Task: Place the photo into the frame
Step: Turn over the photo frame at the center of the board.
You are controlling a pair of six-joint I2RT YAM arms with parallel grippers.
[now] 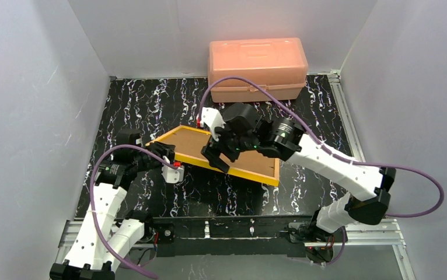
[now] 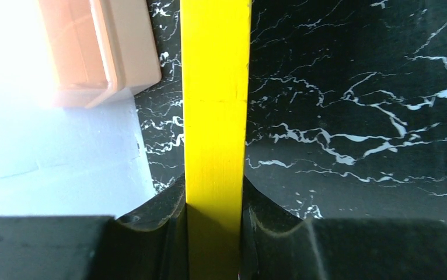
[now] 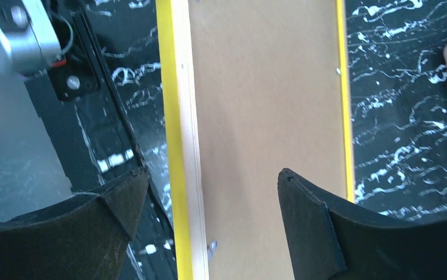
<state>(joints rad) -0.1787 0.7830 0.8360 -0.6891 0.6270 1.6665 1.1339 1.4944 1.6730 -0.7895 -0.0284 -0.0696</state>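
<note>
Gripping the frame (image 1: 189, 144) near its left corner, the left end effector (image 1: 166, 158) pinches the smooth, bright yellow rim tightly between its black fingers. The thin rectangular frame is held in the air over mid-table with its back up, showing matte brown fibreboard inside the yellow border. Over its near long edge hovers the right end effector (image 1: 216, 156), released, its wedge-shaped black fingers spread wide astride the rim. The table (image 1: 151, 105) is glossy black with white marble veining. Behind stands a translucent salmon-pink plastic box (image 1: 257, 67) with rounded corners.

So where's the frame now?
Top view, over mid-table, the frame is held in the air, back up, in front of the pink box: left gripper clamps its left edge, right gripper open above it.
</note>
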